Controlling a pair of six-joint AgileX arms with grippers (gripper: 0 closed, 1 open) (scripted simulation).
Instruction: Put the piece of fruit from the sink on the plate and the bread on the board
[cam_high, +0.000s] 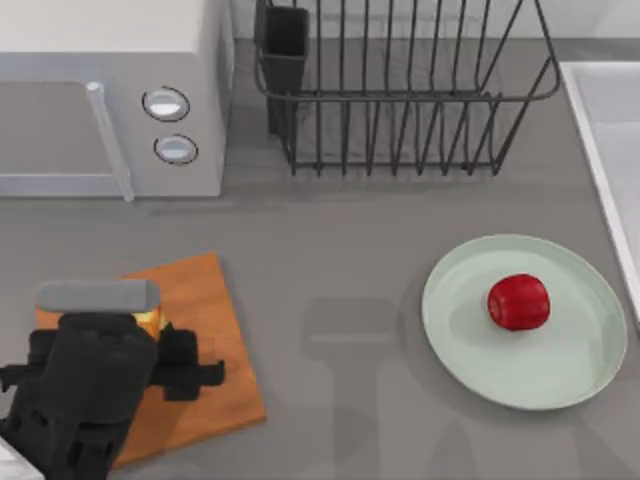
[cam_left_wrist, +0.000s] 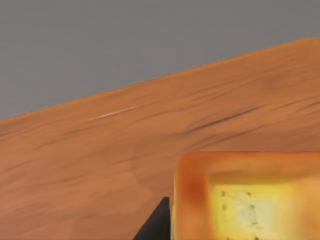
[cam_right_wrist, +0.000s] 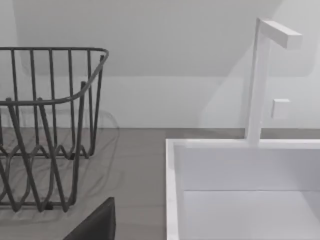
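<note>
The grey worktop carries, largest first, a pale grey microwave and a dark wire dish rack, both far beyond the left pincer, then the white-rimmed pale grey sink well off to that pincer's right. Directly beneath the left pincer lies the square orange-brown wooden cutting board, and well apart to its right sits the large round mint-green plate with the small glossy red apple-like fruit already resting on it. The relation that matters now: the small thick block of bread, golden-orange crust and pale yellow face, sits right at the left pincer's tip, low over the board's grain, so the remaining move looks like a short descent and release rather than any sideways travel. The left arm reaches in over the board's near corner with its wrist pitched down; I cannot tell how wide its fingers stand or whether they clamp the bread. The right pincer is parked near the rack and sink, its opening likewise unclear.
</note>
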